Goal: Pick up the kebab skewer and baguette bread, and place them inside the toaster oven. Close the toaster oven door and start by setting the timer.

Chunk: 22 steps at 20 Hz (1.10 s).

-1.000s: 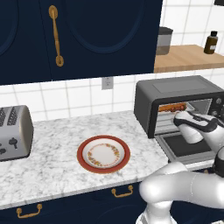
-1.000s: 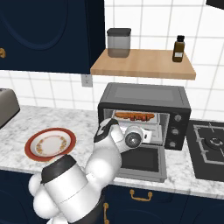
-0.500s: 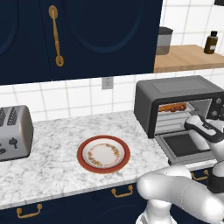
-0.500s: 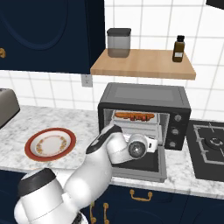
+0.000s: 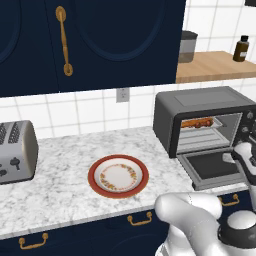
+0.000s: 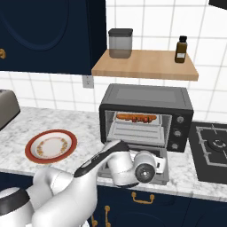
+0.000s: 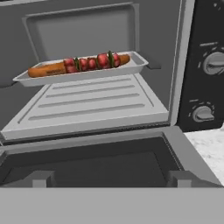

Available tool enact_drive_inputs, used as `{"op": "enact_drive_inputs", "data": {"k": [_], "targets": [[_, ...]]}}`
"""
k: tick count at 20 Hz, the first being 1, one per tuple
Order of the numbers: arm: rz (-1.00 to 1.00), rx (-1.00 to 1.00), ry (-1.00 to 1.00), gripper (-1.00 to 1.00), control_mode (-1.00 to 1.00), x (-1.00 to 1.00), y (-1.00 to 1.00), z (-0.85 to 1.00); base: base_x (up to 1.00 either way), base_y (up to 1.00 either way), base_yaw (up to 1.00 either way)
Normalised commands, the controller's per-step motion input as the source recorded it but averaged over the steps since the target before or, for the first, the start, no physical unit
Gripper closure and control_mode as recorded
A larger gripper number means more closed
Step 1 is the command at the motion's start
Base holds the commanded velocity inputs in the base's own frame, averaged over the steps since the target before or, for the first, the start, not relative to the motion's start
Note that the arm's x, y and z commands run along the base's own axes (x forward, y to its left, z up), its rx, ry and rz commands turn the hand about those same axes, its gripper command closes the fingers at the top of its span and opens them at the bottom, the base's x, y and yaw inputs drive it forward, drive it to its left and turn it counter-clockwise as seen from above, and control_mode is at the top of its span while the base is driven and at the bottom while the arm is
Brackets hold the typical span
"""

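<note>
The dark grey toaster oven (image 5: 210, 107) (image 6: 146, 95) stands on the counter with its door (image 7: 87, 164) (image 5: 212, 167) dropped flat open. Inside, a metal tray (image 7: 138, 65) on the rack carries the golden baguette bread (image 7: 46, 70) (image 6: 126, 117) and, lying along it, the kebab skewer (image 7: 92, 62) with red and green chunks. My gripper (image 6: 160, 165) (image 5: 234, 159) hangs low just in front of the door's front edge, facing the cavity, open with nothing held. Three knobs (image 7: 214, 63) sit on the oven's right panel.
An empty red-rimmed plate (image 5: 118, 176) (image 6: 51, 145) lies mid-counter. A silver two-slot toaster (image 5: 15, 152) stands far left. A stove burner (image 6: 215, 146) sits right of the oven. The wooden shelf (image 6: 146, 66) above holds a jar and a bottle.
My hand has drawn back from the oven opening and dropped lower, to the outer edge of the open door. The food stays on the tray.
</note>
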Motion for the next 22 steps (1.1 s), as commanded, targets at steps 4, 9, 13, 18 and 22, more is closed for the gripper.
{"op": "enact_drive_inputs", "data": {"k": [4,9,13,18,22], "targets": [[0.07,0.0,0.08,-1.0,-1.0,-0.68,-0.16,-0.11,0.0,0.0,0.0],[0.05,0.0,0.06,-1.0,-1.0,-0.48,-0.23,-0.13,0.0,0.0,0.0],[0.03,0.0,0.01,-1.0,-1.0,-0.26,-0.35,-0.16,0.0,0.0,0.0],[0.05,0.0,0.0,-1.0,-1.0,-0.26,-0.39,-0.35,0.0,0.0,0.0],[0.05,-0.01,0.0,-1.0,-1.0,-0.2,-0.31,-0.39,0.0,0.0,0.0]]}}
